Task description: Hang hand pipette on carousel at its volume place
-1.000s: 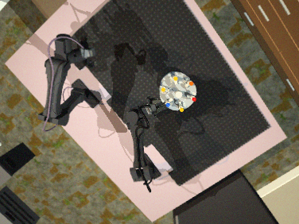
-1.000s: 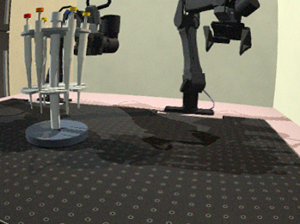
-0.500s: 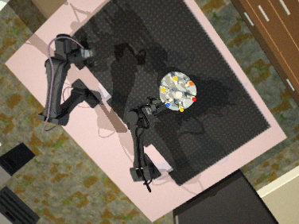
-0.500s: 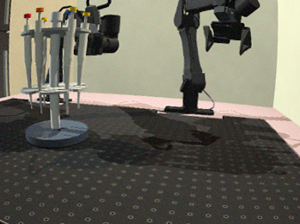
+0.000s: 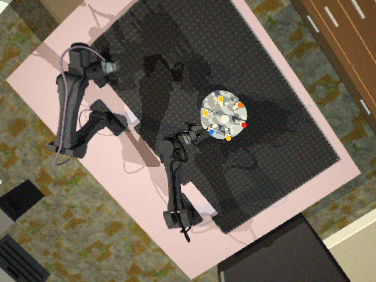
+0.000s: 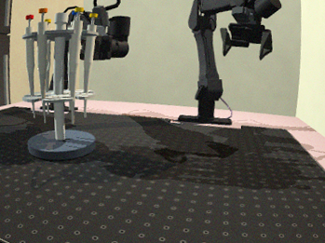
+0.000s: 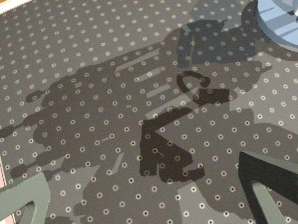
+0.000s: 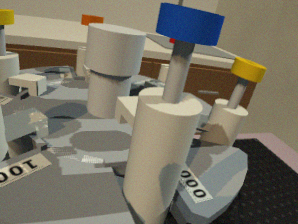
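Six pipettes are up on the carousel as I count them, with coloured buttons: three yellow, one orange, one red and one blue. The one that matters looks to be the blue-topped pipette, and it's at the edge of the carousel's round head, standing close to upright with a slight lean. Its hook reaches inward toward the thick centre post, but the hook's tip is tucked out of sight, so I can't tell if it's behind the rail. The number on top of the blue button can't be read from these angles either. There's a white label partly hidden behind the barrel, with only some zeros showing, and another label further over that reads 100, upside down to the camera. The right gripper is right at the carousel's edge and closed on that blue-topped pipette, though its fingers don't show in its own wrist view. As for the left gripper, it's wide open with nothing in it, hanging well apart from the carousel over the dark dotted mat. The mat lies on the pink worktop, and the carousel's blue-grey round base sits flat on the mat.
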